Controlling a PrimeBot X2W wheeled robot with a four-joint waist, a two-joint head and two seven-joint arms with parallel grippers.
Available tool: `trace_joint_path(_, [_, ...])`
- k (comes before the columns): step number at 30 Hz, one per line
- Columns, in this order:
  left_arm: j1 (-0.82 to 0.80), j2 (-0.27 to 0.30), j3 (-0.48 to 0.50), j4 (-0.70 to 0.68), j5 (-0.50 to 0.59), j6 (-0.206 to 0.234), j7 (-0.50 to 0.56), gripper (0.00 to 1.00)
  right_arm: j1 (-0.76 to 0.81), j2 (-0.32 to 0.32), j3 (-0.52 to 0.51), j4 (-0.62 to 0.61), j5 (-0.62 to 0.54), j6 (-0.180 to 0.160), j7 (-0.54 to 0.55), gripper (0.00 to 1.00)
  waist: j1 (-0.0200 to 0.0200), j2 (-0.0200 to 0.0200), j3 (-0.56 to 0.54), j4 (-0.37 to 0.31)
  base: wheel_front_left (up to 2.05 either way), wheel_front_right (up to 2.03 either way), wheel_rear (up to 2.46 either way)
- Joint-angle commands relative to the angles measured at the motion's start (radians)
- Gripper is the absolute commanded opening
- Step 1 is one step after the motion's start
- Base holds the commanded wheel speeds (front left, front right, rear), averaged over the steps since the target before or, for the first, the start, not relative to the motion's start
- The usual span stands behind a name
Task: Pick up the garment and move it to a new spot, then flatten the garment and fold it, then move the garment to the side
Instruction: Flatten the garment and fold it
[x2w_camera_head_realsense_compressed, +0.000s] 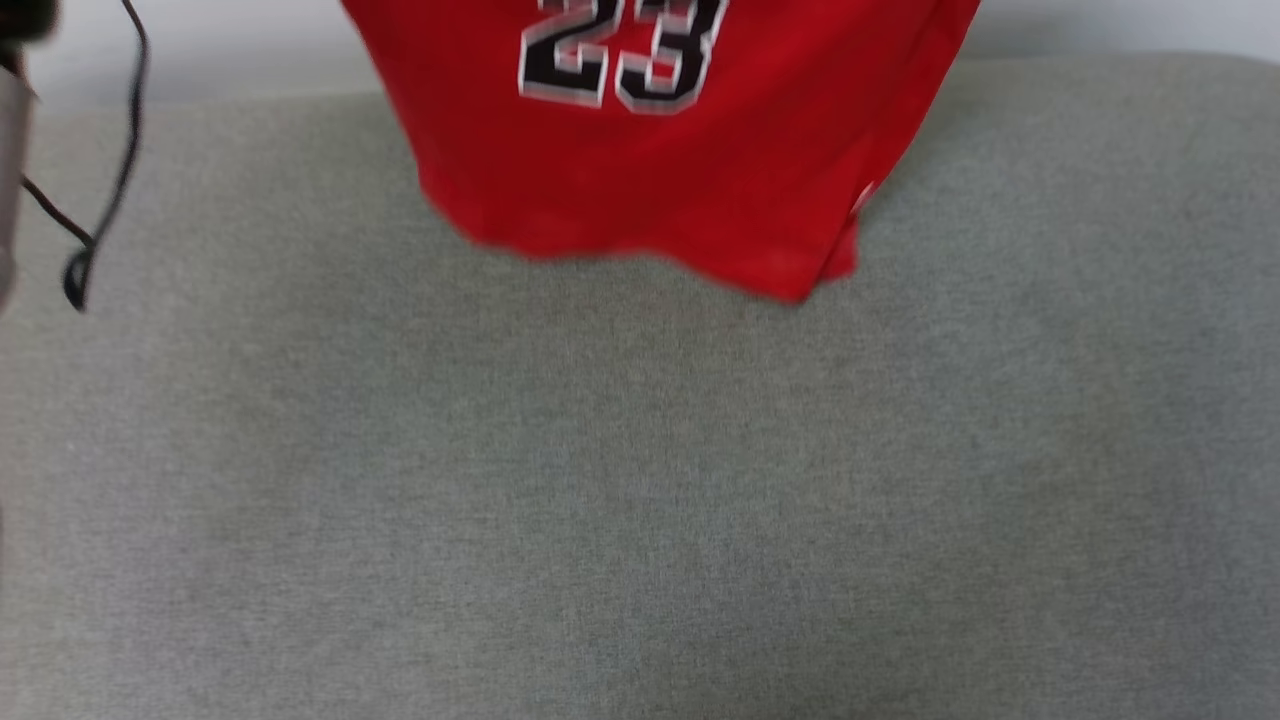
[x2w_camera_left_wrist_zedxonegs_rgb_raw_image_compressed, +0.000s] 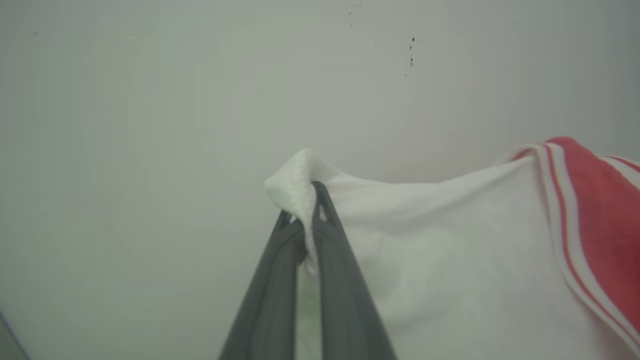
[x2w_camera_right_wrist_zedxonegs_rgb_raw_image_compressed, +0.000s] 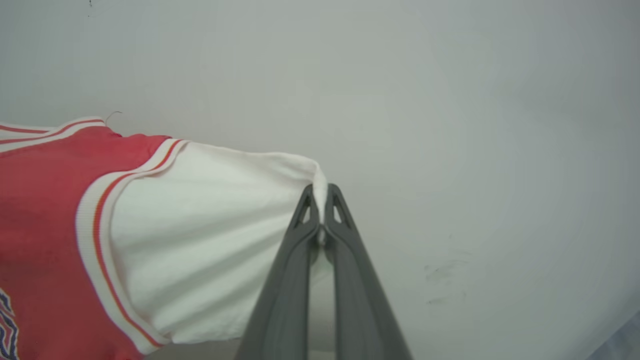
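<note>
**Garment**: red, with the number 23 in black with a white outline. You see it hanging at the top centre of the head view, its lower hem over the far part of the grey cushion. The hem's right corner hangs lowest. The hem is blurred, so you cannot tell whether it touches the cushion.

**Left gripper**: your fingers are clamped on a bunched fold at the edge of a white sleeve, and a tuft of cloth pokes up past the tips. To the right in that view, the sleeve meets the striped trim and then the red body. A pale wall is behind.

**Right gripper**: your fingers are closed here too, pinching the corner of the other white sleeve between the tips. The sleeve stretches to the left of that view, taut along its top edge, to the trim and red body. A bit of lettering shows at the lower left edge.

**Cable**: dark and thin, looping down at the head view's upper left beside a blurred grey part at the edge.
</note>
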Motion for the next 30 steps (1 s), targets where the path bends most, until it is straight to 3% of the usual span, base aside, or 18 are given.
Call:
trace_joint_path(1, [-0.038,0.008,0.015,-0.007,-0.003,0.007,-0.016,0.00,-0.049,-0.004,0.003,0.002,0.005,-0.001,-0.021,0.00,0.0000,-0.0001,0.086,-0.006,0.00,0.00,0.00])
trace_joint_path(7, [-0.173,0.022,0.041,-0.026,0.010,0.008,-0.077,0.00,-0.226,-0.015,0.032,0.009,0.011,-0.001,-0.132,0.00,0.0000,-0.0001,0.201,-0.011,0.00,0.00,0.00])
trace_joint_path(17, [-0.257,0.001,0.039,-0.032,0.006,-0.007,-0.102,0.00,-0.375,-0.029,0.131,0.050,0.060,-0.001,-0.188,0.00,0.0000,-0.0001,0.340,0.003,0.00,0.00,0.00])
trace_joint_path(23, [-0.238,-0.028,0.040,-0.010,-0.014,-0.029,-0.121,0.00,-0.390,-0.024,0.193,0.094,0.103,-0.001,-0.197,0.00,0.0000,-0.0001,0.399,0.020,0.00,0.00,0.00])
trace_joint_path(30, [-0.163,-0.048,0.049,0.041,-0.048,-0.065,-0.144,0.00,-0.327,-0.011,0.262,0.148,0.160,-0.001,-0.198,0.00,0.0000,-0.0001,0.380,0.025,0.00,0.00,0.00])
